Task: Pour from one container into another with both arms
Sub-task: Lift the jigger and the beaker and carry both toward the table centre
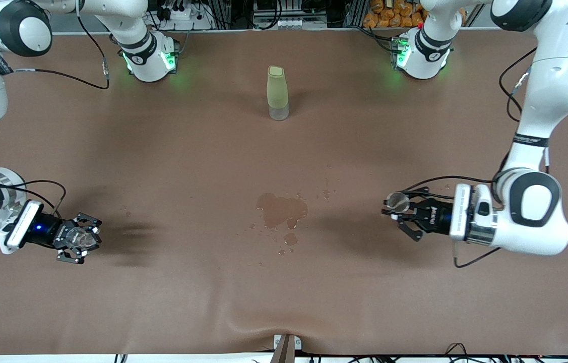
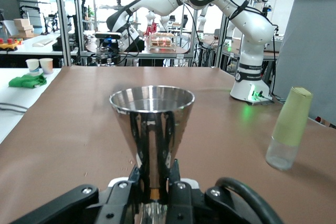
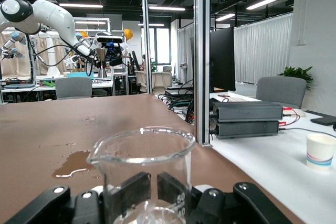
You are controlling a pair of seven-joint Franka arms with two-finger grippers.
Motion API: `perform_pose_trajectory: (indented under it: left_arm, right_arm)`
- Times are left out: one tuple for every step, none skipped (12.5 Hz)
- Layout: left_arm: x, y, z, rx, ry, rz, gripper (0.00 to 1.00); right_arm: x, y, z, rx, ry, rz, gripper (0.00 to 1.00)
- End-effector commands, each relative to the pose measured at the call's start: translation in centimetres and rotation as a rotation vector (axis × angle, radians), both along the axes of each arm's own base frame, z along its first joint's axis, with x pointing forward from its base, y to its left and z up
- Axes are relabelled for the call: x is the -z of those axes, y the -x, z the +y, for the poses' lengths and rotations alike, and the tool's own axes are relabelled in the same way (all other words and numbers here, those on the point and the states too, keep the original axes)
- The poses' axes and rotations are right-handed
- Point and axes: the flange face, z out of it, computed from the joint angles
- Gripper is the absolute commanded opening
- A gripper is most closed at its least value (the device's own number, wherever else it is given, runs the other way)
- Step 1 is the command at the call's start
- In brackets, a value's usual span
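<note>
While the clear cup [image 1: 80, 238] is held upright in the right gripper [image 1: 78, 241] above the table [image 1: 203, 292] at the right arm's end, the metal jigger [image 1: 397, 201] is clamped by its narrow waist in the left gripper [image 1: 398, 218] above the left arm's end, also upright. Between them a wet spill [image 1: 281, 210] is seen on the table, nearer the front camera than the pale-green bottle [image 1: 277, 93], which stands upright.
</note>
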Motion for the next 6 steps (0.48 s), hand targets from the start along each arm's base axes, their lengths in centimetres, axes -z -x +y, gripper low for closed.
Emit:
perform_pose_trajectory:
  left_arm:
    - [-0.6, 0.3, -4.4, -0.021, 0.048, 0.015, 0.0]
    - [-0.6, 0.4, -5.3, -0.032, 0.055, 0.011, 0.0]
    - [-0.7, 0.3, -6.0, -0.044, 0.063, 0.009, 0.0]
    - [-0.7, 0.5, -6.9, -0.046, 0.083, 0.014, 0.0]
    - [-0.8, 0.4, -7.3, -0.054, 0.087, 0.014, 0.0]
    - [-0.7, 0.5, -8.1, -0.059, 0.08, 0.009, 0.0]
  right_arm:
    - [-3.6, -0.9, -0.2, -0.008, -0.017, 0.015, 0.0]
    - [-4.4, -1.2, -0.3, -0.01, -0.017, 0.024, 0.0]
    - [-5.1, -1.3, -0.3, -0.02, -0.022, 0.031, 0.0]
    - [-5.5, -1.4, 0.2, -0.029, -0.025, 0.038, 0.0]
    - [-5.6, -1.6, 1.2, -0.041, -0.028, 0.043, 0.0]
    - [-6.0, -1.9, 2.6, -0.06, -0.028, 0.043, 0.0]
